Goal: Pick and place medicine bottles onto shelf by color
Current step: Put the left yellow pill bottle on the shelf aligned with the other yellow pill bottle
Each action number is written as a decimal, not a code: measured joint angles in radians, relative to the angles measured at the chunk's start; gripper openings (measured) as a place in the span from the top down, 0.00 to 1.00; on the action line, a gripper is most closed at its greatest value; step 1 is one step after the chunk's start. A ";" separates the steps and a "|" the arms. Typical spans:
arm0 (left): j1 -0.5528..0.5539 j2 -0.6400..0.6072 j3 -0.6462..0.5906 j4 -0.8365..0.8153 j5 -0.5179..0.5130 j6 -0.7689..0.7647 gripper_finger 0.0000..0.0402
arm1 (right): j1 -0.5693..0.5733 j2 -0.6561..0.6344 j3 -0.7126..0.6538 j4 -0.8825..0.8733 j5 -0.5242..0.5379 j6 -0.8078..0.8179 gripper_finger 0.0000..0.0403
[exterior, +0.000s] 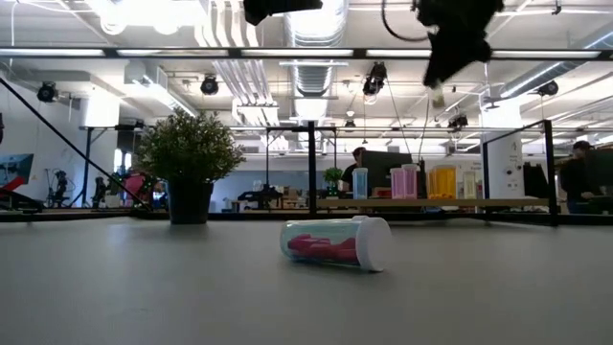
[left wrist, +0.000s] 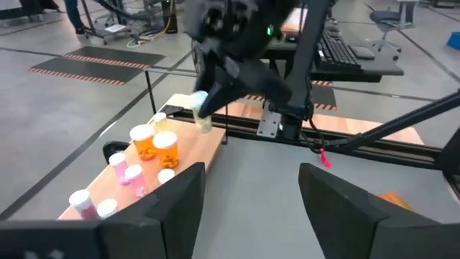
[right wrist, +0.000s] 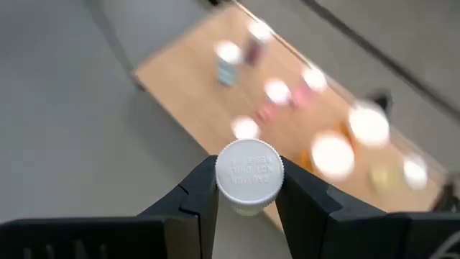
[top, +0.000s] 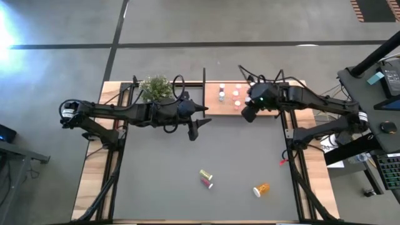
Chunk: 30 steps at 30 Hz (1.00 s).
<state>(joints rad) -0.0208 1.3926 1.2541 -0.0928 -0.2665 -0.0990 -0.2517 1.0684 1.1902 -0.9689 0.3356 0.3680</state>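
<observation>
A wooden shelf [top: 215, 106] is seen along the table's [top: 162, 187] far edge, with thin black posts [top: 204, 78] at its sides. Several small white-capped bottles [top: 229, 93] stand on it, pink and orange ones grouped together in the left wrist view. The right gripper [right wrist: 246, 188] is held above the shelf's right part, clamped on a white-capped bottle [right wrist: 249, 175] of pale yellow tint. The left gripper [top: 196, 120] is raised just in front of the shelf, beside a potted plant [top: 156, 87], its fingers [left wrist: 162, 208] apart and empty. Three bottles lie on their sides near the front edge: yellow-green [top: 205, 174], pink [top: 207, 182] and orange [top: 261, 189]. A wide bare stretch of tabletop is left between them and the shelf.
</observation>
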 joint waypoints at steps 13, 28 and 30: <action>0.001 0.000 -0.002 0.001 -0.028 -0.027 0.48 | -0.004 -0.088 -0.343 0.019 0.317 0.624 0.72; 0.001 0.000 -0.005 -0.001 -0.028 -0.026 0.48 | -0.004 -0.071 -0.529 0.196 0.504 0.831 0.72; 0.001 0.000 -0.005 -0.001 -0.028 -0.026 0.48 | -0.004 -0.071 -0.543 0.199 0.504 0.858 0.72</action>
<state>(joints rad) -0.0196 1.3926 1.2495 -0.0937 -0.2943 -0.1253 -0.2562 0.9977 0.6476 -0.7697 0.8394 1.2260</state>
